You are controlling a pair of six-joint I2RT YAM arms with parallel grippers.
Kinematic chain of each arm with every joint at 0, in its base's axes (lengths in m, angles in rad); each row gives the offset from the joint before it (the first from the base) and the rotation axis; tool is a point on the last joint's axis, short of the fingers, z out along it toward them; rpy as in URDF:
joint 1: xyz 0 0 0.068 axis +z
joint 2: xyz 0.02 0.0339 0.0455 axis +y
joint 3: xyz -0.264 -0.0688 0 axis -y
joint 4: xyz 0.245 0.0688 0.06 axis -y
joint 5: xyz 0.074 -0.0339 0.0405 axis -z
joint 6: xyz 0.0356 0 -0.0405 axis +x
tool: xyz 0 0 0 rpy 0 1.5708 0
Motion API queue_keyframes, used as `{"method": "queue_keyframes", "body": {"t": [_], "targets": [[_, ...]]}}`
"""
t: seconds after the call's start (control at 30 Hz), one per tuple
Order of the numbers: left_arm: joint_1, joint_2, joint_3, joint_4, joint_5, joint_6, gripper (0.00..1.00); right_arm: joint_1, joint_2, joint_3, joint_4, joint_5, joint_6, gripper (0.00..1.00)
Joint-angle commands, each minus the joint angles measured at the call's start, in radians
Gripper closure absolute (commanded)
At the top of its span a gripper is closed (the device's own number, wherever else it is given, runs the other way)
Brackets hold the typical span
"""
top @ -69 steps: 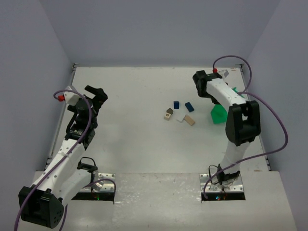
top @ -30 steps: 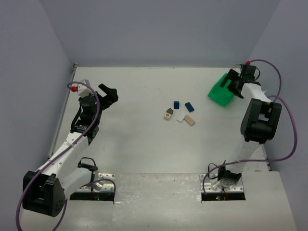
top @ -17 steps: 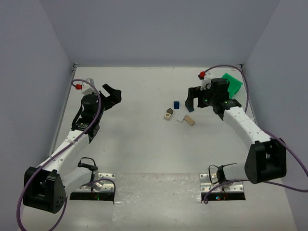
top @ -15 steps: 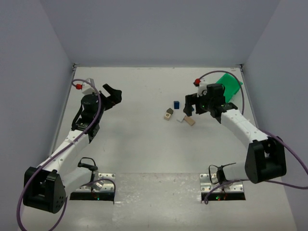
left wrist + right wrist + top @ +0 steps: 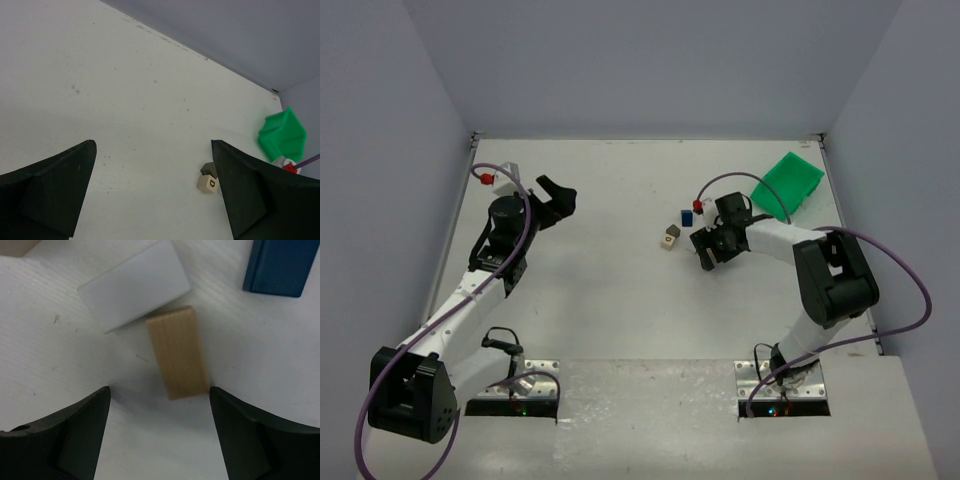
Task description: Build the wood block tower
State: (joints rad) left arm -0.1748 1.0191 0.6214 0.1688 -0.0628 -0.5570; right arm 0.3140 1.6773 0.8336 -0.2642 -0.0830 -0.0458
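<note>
My right gripper (image 5: 708, 250) is down low over the table (image 5: 610, 290), left of the green bin (image 5: 788, 182) and a little nearer the arm bases. Its fingers are spread wide with the near end of a tan block between their tips. In its wrist view the tan block (image 5: 177, 352) lies flat, mostly ahead of the gap, its far corner at the edge of a white block (image 5: 135, 292). A blue block (image 5: 280, 265) lies apart from both (all flat, none stacked here). A lettered cube (image 5: 670, 237) and a small blue cube (image 5: 687, 215) sit further left of the bin. The left gripper (image 5: 557, 198) hangs far left of the bin, released and empty.
</note>
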Motion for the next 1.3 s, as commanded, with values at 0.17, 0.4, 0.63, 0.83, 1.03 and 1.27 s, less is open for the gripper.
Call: {"method": "queue_keyframes", "body": {"t": [0.17,0.4,0.63,0.83,1.03,1.27], "targets": [[0.012,-0.008,0.044,0.034,0.032,0.017,0.0,0.0,0.039,0.039,0.065,0.1,-0.028,0.25],[0.012,-0.011,0.045,0.034,0.046,0.019,0.0,0.0,0.025,0.036,0.053,0.049,-0.045,0.61],[0.011,0.005,0.058,0.064,0.282,0.061,0.0,0.009,-0.159,-0.033,0.097,-0.144,-0.068,0.89],[-0.042,0.053,0.08,0.165,0.624,0.098,0.0,0.017,-0.433,-0.25,0.463,-0.408,-0.065,0.91],[-0.271,0.146,0.186,0.085,0.507,0.114,0.0,0.071,-0.528,-0.361,0.686,-0.463,-0.073,0.91],[-0.431,0.254,0.267,0.038,0.311,0.101,0.1,0.154,-0.531,-0.392,0.804,-0.38,-0.113,0.91]]}}
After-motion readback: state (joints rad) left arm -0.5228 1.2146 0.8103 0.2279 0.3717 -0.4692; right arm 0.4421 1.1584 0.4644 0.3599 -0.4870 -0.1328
